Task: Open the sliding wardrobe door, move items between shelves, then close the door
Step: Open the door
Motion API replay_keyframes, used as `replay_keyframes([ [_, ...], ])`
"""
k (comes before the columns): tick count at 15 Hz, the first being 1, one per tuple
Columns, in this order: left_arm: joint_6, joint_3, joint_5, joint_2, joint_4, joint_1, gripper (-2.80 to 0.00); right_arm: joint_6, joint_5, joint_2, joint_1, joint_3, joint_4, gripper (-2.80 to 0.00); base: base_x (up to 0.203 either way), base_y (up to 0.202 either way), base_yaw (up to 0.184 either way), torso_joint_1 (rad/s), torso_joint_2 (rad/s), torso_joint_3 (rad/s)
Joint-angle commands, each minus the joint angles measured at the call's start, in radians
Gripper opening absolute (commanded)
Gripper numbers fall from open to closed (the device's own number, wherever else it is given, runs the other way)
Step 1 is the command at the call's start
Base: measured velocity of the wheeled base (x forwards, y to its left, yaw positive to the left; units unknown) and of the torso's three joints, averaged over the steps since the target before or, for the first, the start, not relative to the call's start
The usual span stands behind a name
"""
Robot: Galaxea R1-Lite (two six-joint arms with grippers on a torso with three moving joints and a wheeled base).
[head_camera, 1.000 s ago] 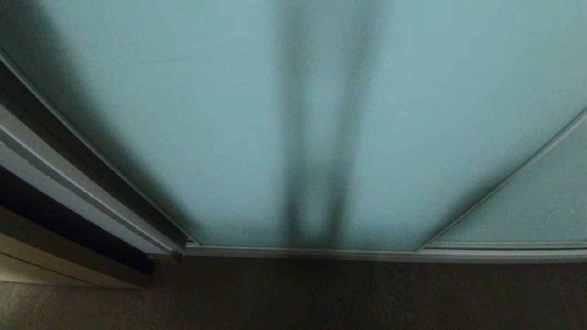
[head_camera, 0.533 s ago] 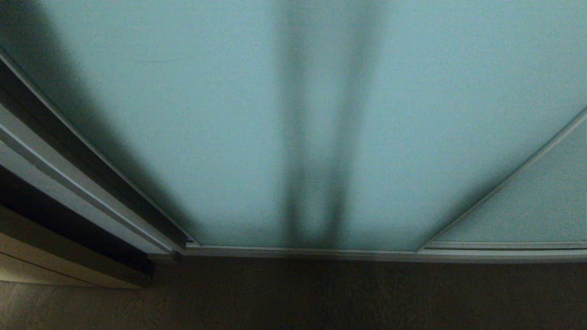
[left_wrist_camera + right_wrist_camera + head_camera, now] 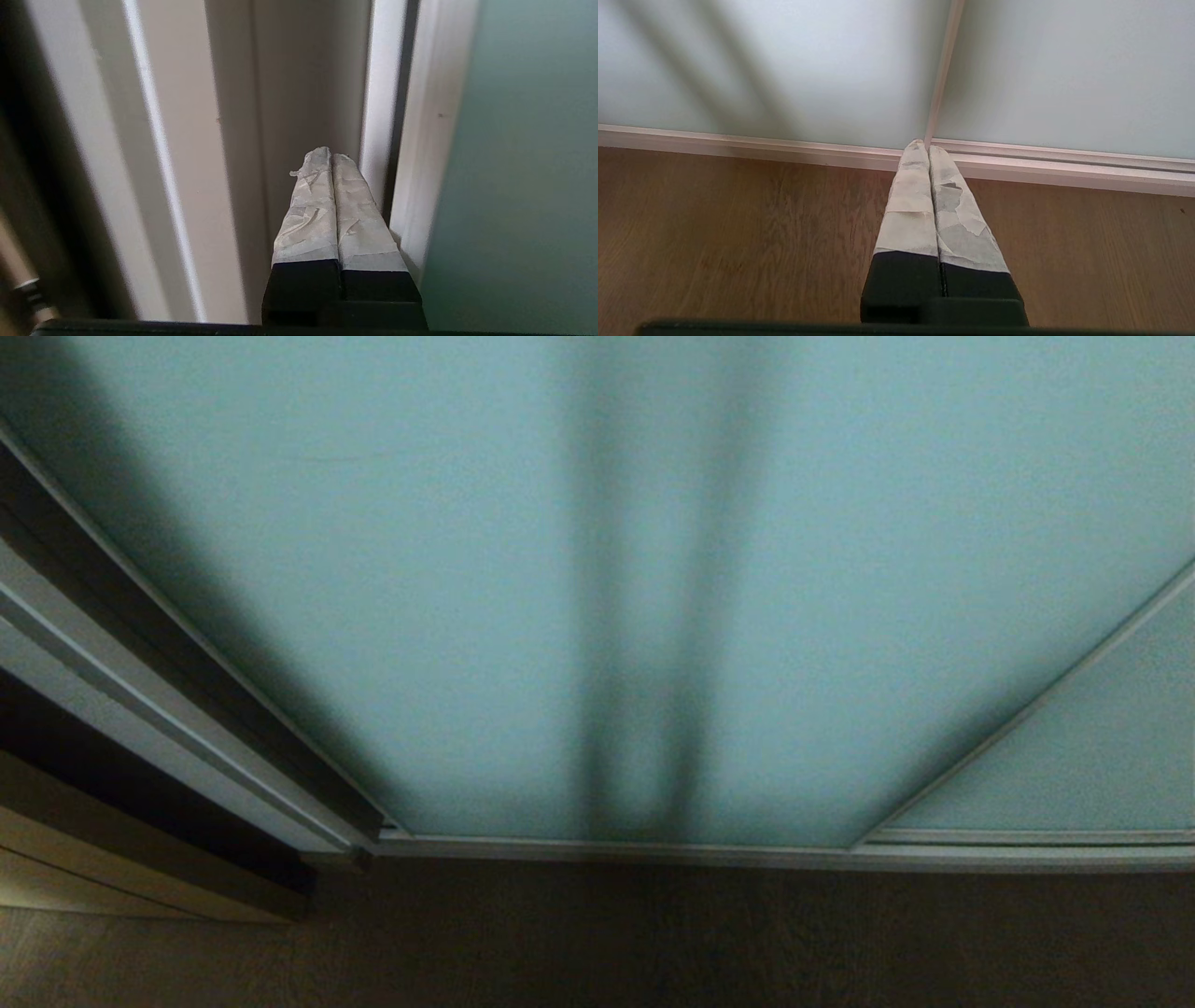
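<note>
Frosted blue-green glass fills your head view: the sliding wardrobe door (image 3: pixel 579 579) stands shut ahead, hiding shelves and items. Your left gripper (image 3: pixel 331 156) has its taped fingers (image 3: pixel 310 210) pressed together, tips just beside the door's silver frame edge (image 3: pixel 420 154), likely so a slim wedge can catch that edge and push. Your right gripper (image 3: pixel 924 147) hangs parked over the wooden floor (image 3: pixel 738 242), fingers together too.

Frosted matt glass door (image 3: pixel 467 616) in a smooth silver metal frame (image 3: pixel 616 847); wood-grain floor (image 3: pixel 738 233); wrinkled pale tape on the fingers (image 3: pixel 310 219).
</note>
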Motion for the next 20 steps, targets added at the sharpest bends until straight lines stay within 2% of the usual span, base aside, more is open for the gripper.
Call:
replay_keyframes([
  [1,-0.028,0.023,-0.058,-0.020,0.002,-0.001,-2.80,-0.001,0.000,-0.002,0.000,0.000,0.000,-2.80,0.000,0.000,0.000,0.000,0.00,0.000],
  [6,-0.076,0.080,-0.205,-0.086,0.007,-0.024,-2.80,-0.001,0.000,-0.002,0.001,0.000,0.000,-2.80,0.000,0.000,0.000,0.000,0.00,0.000],
  [9,-0.148,0.115,-0.290,-0.183,0.107,-0.105,-2.80,-0.001,0.000,-0.002,0.001,0.000,0.000,-2.80,0.000,0.000,0.000,0.000,0.00,0.000],
  [11,-0.207,0.119,-0.325,-0.237,0.205,-0.169,-2.80,-0.001,0.000,-0.002,0.000,0.000,0.000,-2.80,0.000,0.000,0.000,0.000,0.00,0.000],
  [13,-0.233,0.124,-0.353,-0.270,0.259,-0.227,-2.80,-0.001,0.000,-0.002,0.000,0.000,0.000,-2.80,0.000,0.000,0.000,0.000,0.00,0.000],
  [18,-0.245,0.169,-0.410,-0.274,0.260,-0.304,-2.80,-0.001,0.000,-0.002,0.001,0.000,0.000,-2.80,0.000,0.000,0.000,0.000,0.00,0.000],
  [20,-0.245,0.170,-0.411,-0.272,0.260,-0.370,-2.80,-0.001,0.000,-0.002,0.000,0.000,0.000,-2.80,0.000,0.000,0.000,0.000,0.00,0.000],
])
